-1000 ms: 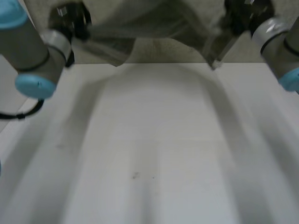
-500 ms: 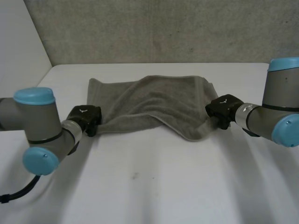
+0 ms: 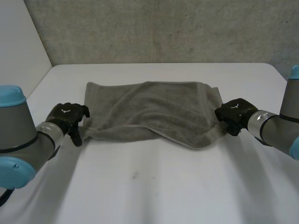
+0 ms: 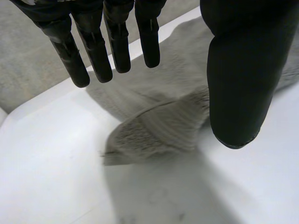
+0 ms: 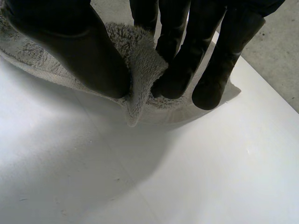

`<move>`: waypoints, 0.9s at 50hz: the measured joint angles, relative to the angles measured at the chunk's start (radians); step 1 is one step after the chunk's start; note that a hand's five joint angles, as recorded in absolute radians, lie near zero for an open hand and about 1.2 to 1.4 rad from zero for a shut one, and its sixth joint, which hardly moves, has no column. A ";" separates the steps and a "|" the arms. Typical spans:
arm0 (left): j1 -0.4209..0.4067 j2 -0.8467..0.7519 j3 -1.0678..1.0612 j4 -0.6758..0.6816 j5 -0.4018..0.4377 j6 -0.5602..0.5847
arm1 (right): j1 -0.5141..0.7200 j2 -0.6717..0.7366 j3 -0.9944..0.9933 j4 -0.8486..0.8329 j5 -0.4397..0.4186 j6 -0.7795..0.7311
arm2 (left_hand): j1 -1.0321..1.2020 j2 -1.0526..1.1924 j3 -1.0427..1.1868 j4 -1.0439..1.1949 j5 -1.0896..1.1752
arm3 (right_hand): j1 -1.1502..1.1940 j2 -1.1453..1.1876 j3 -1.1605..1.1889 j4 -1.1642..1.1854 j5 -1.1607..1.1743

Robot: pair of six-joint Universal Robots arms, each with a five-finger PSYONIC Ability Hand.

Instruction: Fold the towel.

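Towel (image 3: pixel 149 109) looked folded over | left hand (image 3: pixel 69 119) spread open at its corner | right hand (image 3: pixel 235 115) pinched its edge | best let go low, no dragging

Splayed left hand (image 3: pixel 69 116), pinching right hand (image 3: pixel 236 112)

no legible text, labels or numbers anywhere

One grey towel (image 3: pixel 149 109) is seen on one white table (image 3: pixel 154 186), laid toward its far edge. Two robot hands are counted: the left robot hand (image 3: pixel 68 116) toward the table's left edge and the right robot hand (image 3: pixel 235 114) toward its right edge.
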 measured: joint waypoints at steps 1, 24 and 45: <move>0.008 -0.002 0.004 0.002 0.000 0.004 | 0.000 0.001 0.000 0.000 0.000 0.000 | 0.000 -0.001 0.000 0.000 -0.001 | 0.000 0.000 0.000 0.000 0.000; 0.084 -0.196 0.275 -0.196 0.147 0.017 | -0.002 0.023 0.020 -0.027 -0.001 -0.002 | 0.153 0.156 0.156 0.158 0.163 | 0.000 0.000 0.000 0.000 0.000; 0.083 -0.217 0.274 -0.252 0.128 0.016 | -0.006 0.020 0.012 -0.028 -0.004 0.003 | 0.724 0.748 0.746 0.750 0.742 | 0.000 0.000 0.000 0.000 0.000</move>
